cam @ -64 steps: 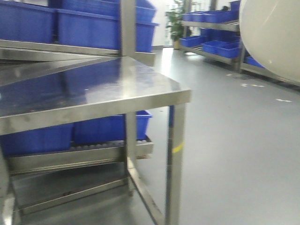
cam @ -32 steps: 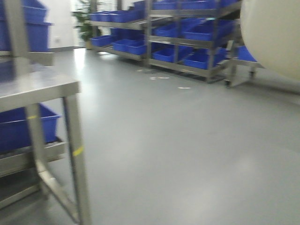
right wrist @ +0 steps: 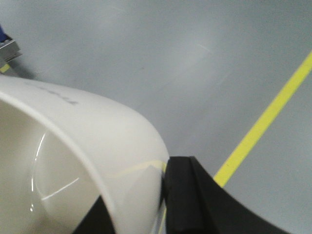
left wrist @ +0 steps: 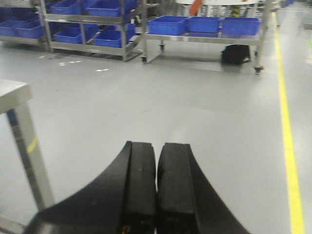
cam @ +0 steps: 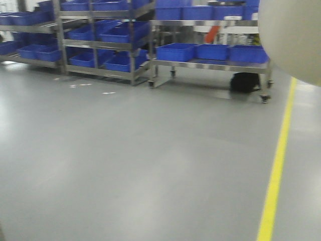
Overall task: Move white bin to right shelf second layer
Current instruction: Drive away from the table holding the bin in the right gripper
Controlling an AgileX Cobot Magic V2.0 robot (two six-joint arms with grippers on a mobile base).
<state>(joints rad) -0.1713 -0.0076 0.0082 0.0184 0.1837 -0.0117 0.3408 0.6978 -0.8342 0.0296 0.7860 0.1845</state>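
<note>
The white bin (cam: 293,37) fills the top right corner of the front view, held up in the air. In the right wrist view its cream wall (right wrist: 92,146) curves across the left half. My right gripper (right wrist: 146,195) is shut on the bin's wall, one black finger (right wrist: 195,195) outside and one inside. My left gripper (left wrist: 157,161) is shut and empty, its black fingers pressed together above the grey floor. Steel shelves (cam: 100,45) with blue crates stand far ahead; I cannot tell which is the right shelf second layer.
A wheeled steel rack (cam: 210,63) with blue crates (cam: 175,51) stands ahead, a black bag (cam: 244,82) under it. A yellow floor line (cam: 276,170) runs along the right. A steel table corner and leg (left wrist: 24,141) show at the left in the left wrist view.
The front view has swung right: the steel table left the frame and the yellow line came in. The white bin stays at the top right.
</note>
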